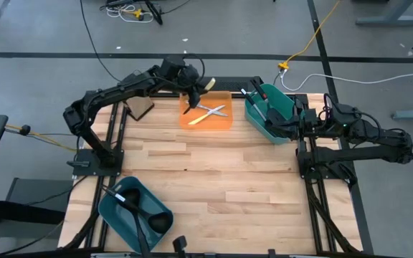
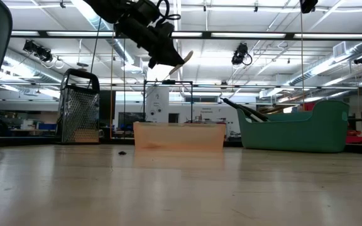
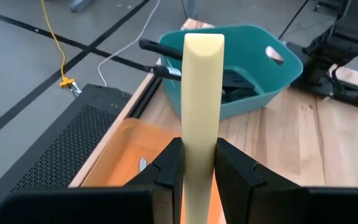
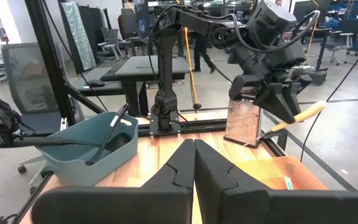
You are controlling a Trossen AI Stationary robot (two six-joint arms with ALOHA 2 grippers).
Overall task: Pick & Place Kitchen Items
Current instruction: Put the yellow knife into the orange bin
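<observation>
High view: left gripper (image 1: 192, 92) hangs over flat orange tray (image 1: 206, 115), apparently to carry; left wrist view: fingers (image 3: 169, 167) clamp pale yellow-handled utensil (image 3: 202, 106); right wrist view: right gripper (image 4: 194, 163) idle, fingers pressed together empty.

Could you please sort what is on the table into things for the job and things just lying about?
For the job:
yellow-handled utensil, held by left tool
cutlery on orange tray
ladles in near bin

Lying about:
box grater
</observation>
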